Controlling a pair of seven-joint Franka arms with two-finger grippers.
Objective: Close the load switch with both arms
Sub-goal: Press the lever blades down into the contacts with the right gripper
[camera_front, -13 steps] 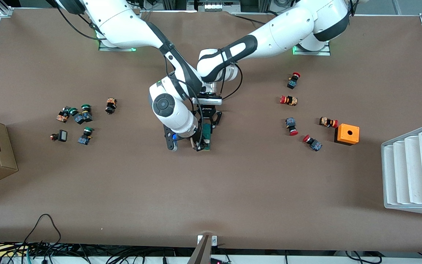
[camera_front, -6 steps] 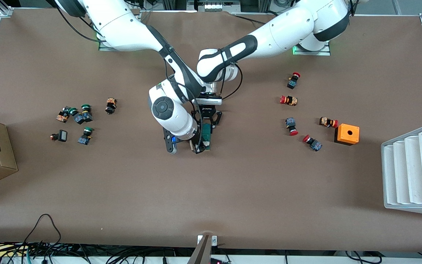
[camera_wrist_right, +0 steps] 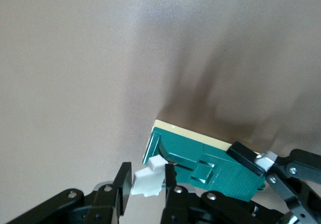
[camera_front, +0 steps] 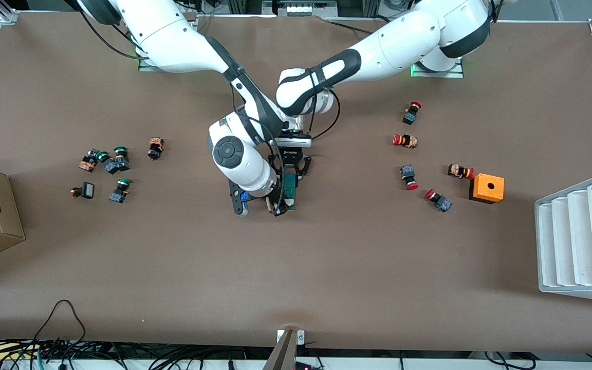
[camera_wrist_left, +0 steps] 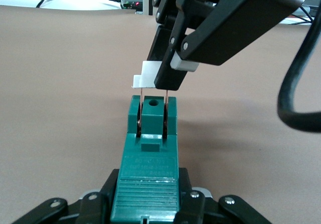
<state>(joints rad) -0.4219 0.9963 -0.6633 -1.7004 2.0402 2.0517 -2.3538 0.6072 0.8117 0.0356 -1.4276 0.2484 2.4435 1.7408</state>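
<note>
The left gripper (camera_front: 291, 173) has its jaws closed on the load switch (camera_front: 289, 191); the right gripper (camera_wrist_right: 145, 184) pinches its white tab (camera_wrist_right: 149, 179).

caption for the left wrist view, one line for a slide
Left end effector clamps the green load switch on the table while the right end effector grips its raised white tab.

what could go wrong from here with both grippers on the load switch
1. The right gripper pinches only the small white tab, so it may slip off before the lever closes.
2. The left gripper holds just one end of the load switch, so pushing on the tab may tilt or twist the body loose.
</note>
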